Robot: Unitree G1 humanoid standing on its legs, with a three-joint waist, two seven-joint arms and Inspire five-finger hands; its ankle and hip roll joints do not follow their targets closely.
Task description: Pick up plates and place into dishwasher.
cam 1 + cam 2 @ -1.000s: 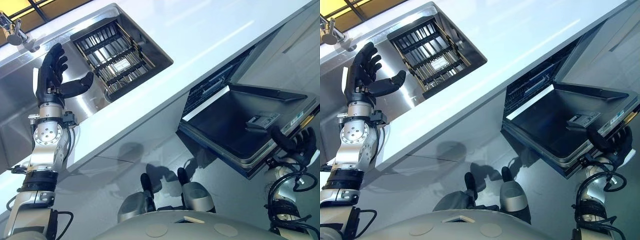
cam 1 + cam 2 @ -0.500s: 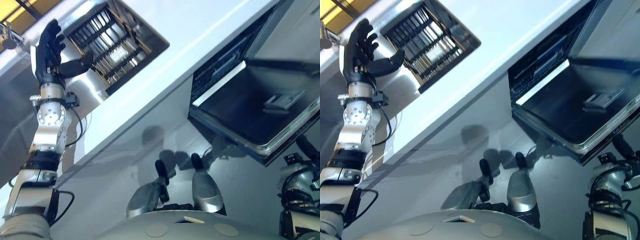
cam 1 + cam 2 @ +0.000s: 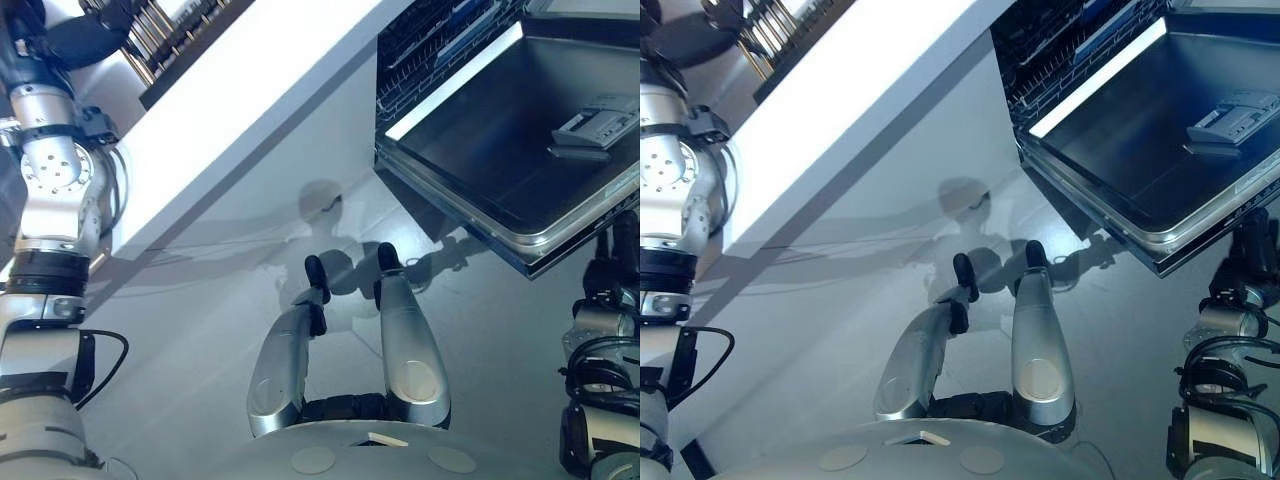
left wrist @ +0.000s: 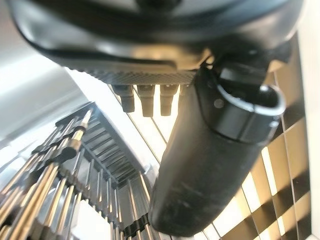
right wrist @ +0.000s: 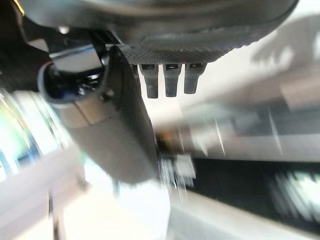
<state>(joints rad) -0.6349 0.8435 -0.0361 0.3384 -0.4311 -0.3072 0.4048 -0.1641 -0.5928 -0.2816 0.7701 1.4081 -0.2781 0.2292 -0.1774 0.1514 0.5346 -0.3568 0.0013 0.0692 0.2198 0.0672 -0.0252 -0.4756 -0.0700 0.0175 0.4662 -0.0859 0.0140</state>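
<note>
Right hand (image 5: 165, 30): fingers straight, empty, under the door's outer edge.
Dishwasher door (image 3: 520, 150): lowered flat, ready for loading.
Bench (image 3: 250, 90): white edge.
Left hand (image 4: 150, 45): fingers straight, empty, beside sink rack (image 4: 60, 165), probably reaching.
Plates: cannot tell where.

Counter (image 3: 250, 90) across the upper left, a dish rack (image 3: 160, 30) sunk in it at the far end. Right of the counter – the dishwasher door (image 3: 500, 150), lowered above the floor (image 3: 180, 340); behind the door, a wire basket (image 3: 440, 35).
</note>
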